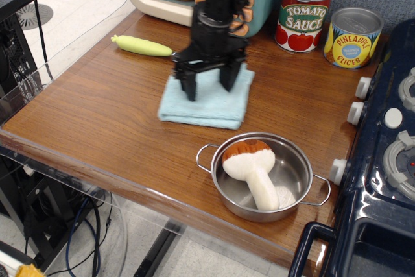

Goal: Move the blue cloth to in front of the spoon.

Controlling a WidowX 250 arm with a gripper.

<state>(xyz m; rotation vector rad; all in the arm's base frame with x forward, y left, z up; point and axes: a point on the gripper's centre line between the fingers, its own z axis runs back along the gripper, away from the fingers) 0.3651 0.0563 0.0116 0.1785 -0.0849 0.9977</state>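
Gripper (208,87): jaws spread apart, both fingertips pressed down onto the cloth (206,98), one near its left edge, one nearer the middle. Not a pinch; looks like a drag hold, pads pinning the fabric flat so it slides with the arm.

Cloth lies flat on the table (104,115), near its centre, just in front of where the spoon's bowl should be. Only the spoon (142,46) handle shows; bowl is hidden behind the arm.

Pot (262,176) with the toy mushroom (253,170) sits just in front-right of the cloth, apart from it.

Judgement: cloth still well short of goal; a good deal more leftward would centre it on the spoon.
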